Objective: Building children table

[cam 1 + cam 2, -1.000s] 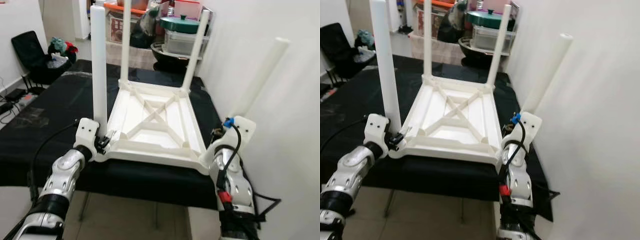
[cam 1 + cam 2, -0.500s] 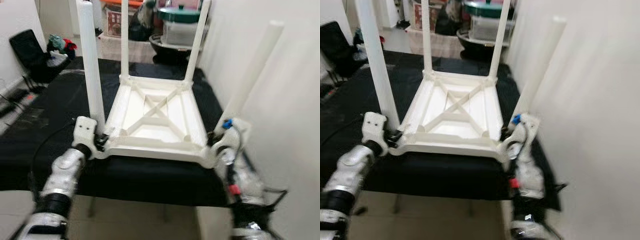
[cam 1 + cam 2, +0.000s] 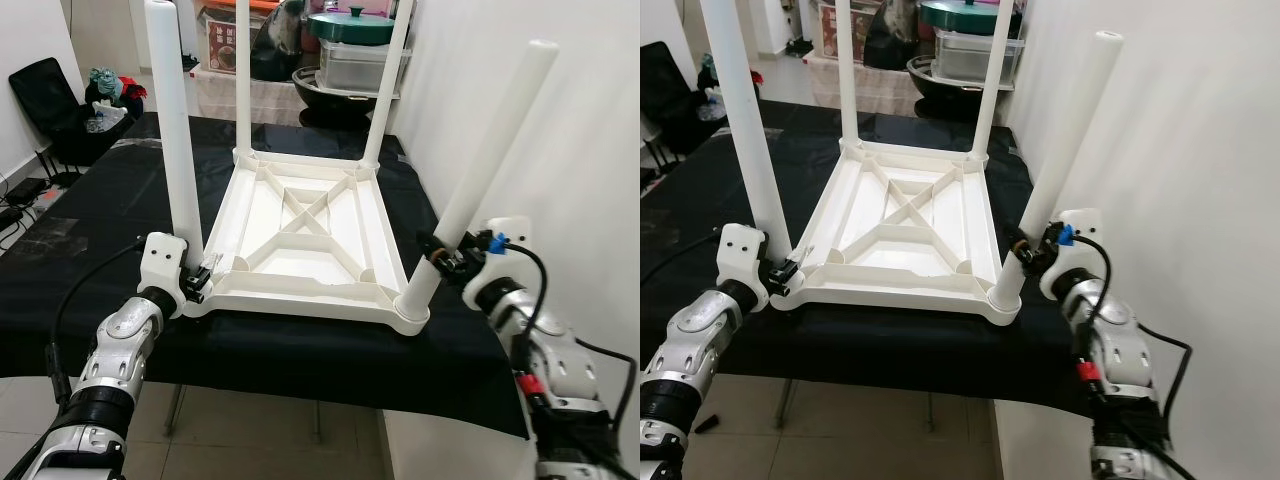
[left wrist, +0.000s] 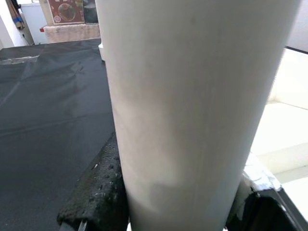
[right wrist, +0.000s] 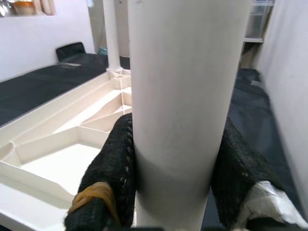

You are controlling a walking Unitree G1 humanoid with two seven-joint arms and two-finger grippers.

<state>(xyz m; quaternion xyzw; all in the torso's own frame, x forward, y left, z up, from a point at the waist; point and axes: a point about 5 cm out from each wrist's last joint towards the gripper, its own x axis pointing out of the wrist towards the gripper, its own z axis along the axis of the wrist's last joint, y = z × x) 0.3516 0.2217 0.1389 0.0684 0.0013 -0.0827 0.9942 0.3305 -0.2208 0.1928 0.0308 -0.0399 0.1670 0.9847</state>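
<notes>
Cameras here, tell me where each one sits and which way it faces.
Left eye view: on the head, looking forward and down at the upturned white table on a black-covered bench; both silver arms show, left gripper and right gripper.
Right eye view: the head's other eye, same scene.
Left wrist view: along the left fingers, clamped round the near-left leg.
Right wrist view: along the right fingers, clamped round the tilted near-right leg.
Shared: all show white table legs.

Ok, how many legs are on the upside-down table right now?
4: near-left leg in the left gripper, near-right leg, tilted, in the right gripper, far-left leg, far-right leg.
</notes>
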